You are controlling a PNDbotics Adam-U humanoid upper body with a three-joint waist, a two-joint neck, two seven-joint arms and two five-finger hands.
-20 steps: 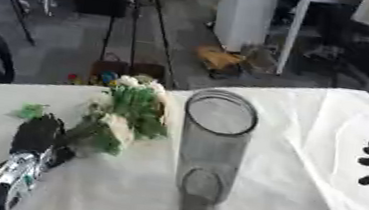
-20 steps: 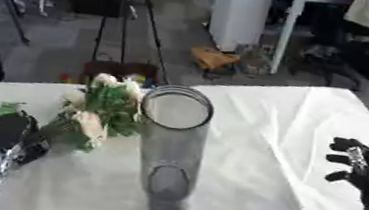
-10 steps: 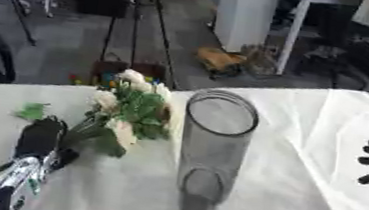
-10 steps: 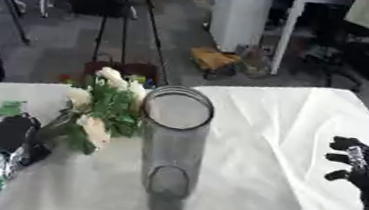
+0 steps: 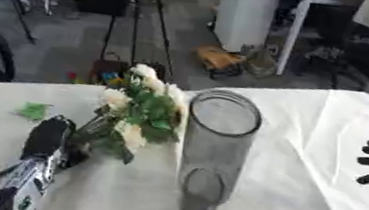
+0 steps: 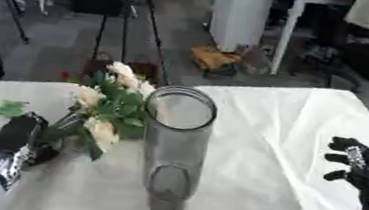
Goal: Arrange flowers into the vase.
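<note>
The left hand [image 5: 47,135] comes in from the lower left corner and lies over the stem end of a bunch of flowers [image 5: 141,111], its dark fingers closed around the stems while the bunch still lies on the white tablecloth [image 5: 326,124], with the blooms away from the robot. The cream and white heads sit among green leaves just to the left of the vase [image 5: 213,156], their nearest petals almost touching its rim, though whether they actually touch cannot be told. The vase is a tall clear glass cylinder standing upright near the middle of the table, its open mouth facing the camera, with nothing inside it. A small green leaf [image 5: 35,110] lies on the cloth to the left of the hand, apart from the bunch. The right hand [image 6: 358,171] rests at the right edge of the table, well apart from the vase, fingers curled slightly and holding nothing. Beyond the table's far edge is a grey floor with tripod legs [image 5: 150,17].
</note>
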